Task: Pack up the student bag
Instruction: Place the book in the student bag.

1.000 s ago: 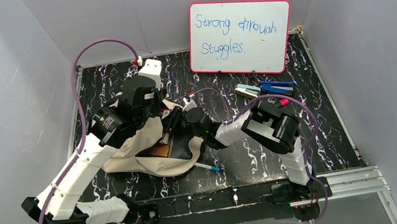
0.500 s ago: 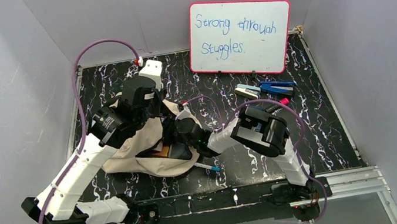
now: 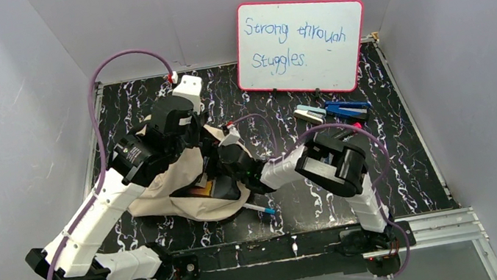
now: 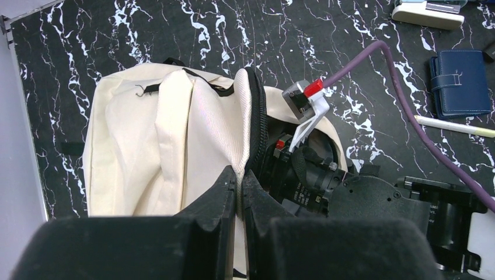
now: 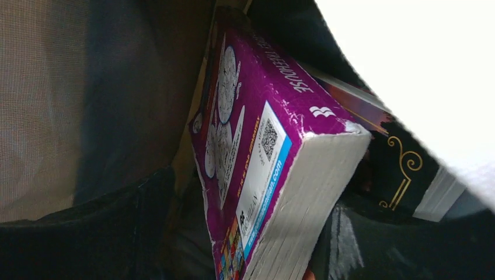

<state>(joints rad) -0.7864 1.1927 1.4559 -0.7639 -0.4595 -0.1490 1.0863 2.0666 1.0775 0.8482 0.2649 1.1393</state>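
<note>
- Student bag, cream canvas, lies slumped on the left half of the black marbled desk. Its zippered mouth is turned toward my right arm.
- A whiteboard with handwriting stands propped at the back of the desk, well apart from the bag.
- My left claw is pressed together on the bag's cream rim just beside the zipper, holding the mouth up and open.
- My right claw is inside the bag. A second ago it sat nearer the mouth with its fingers closer together. Since then it has pushed deeper and the fingers have spread, one on either side of a purple paperback.
- That paperback leans tilted against a dark book with gold scrollwork, both within the bag's walls.
- I judge the paperback is now let go, so it counts as packed. Next I would back the right claw straight out without dragging the book along, while my left keeps the rim lifted.
- Not yet packed: a stapler and a navy wallet at the back right, and a blue-tipped pen just beside the bag's near edge.
</note>
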